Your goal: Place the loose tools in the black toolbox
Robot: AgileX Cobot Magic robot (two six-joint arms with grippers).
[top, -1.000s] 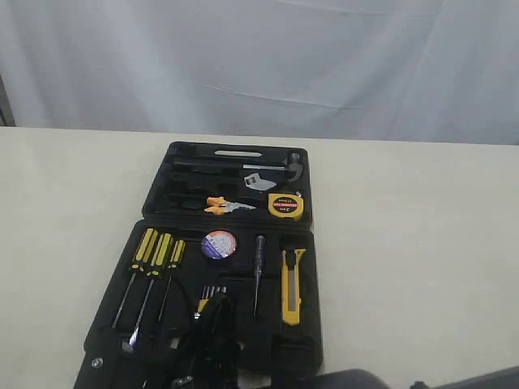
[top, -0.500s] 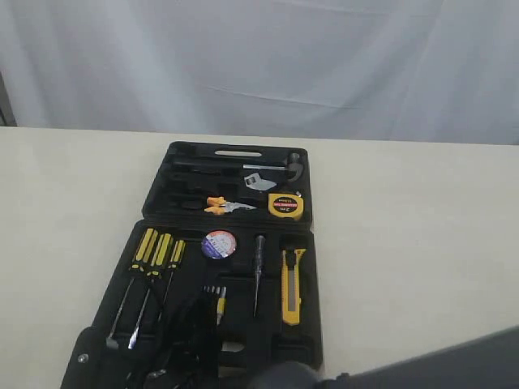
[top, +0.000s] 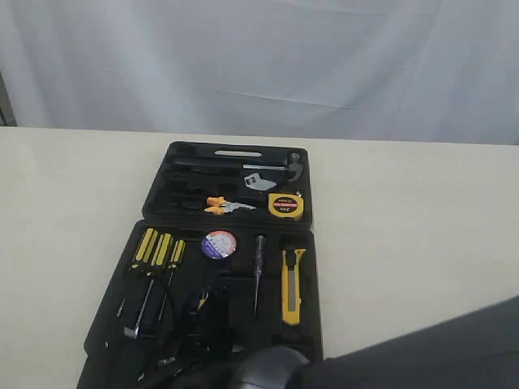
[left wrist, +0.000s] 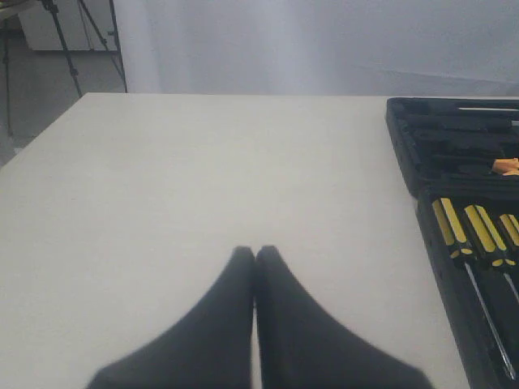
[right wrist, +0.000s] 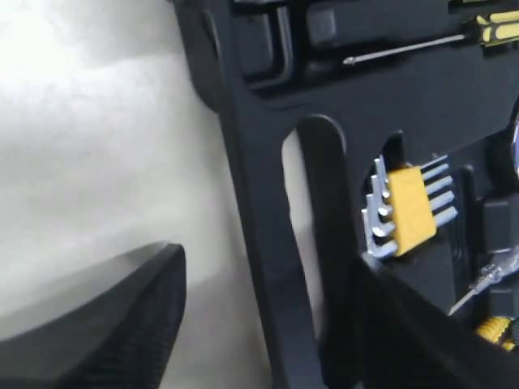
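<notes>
1. Only the left wrist view shows the left gripper (left wrist: 255, 253). Its fingers are pressed together on nothing, over bare table (left wrist: 203, 162) beside the black toolbox (left wrist: 454, 138).
2. Only the exterior view shows every loose tool seated in a recess: tape roll (top: 218, 244) front half, pliers (top: 229, 206) and tape measure (top: 285, 206) rear half, utility knife (top: 293, 285) front half.
3. Only the right wrist and exterior views show the right gripper (right wrist: 268, 324). Its jaws are spread with the toolbox's handle rim between them, and the hex key set (right wrist: 403, 212) is just beside. We can't tell whether it touches the rim.
</notes>
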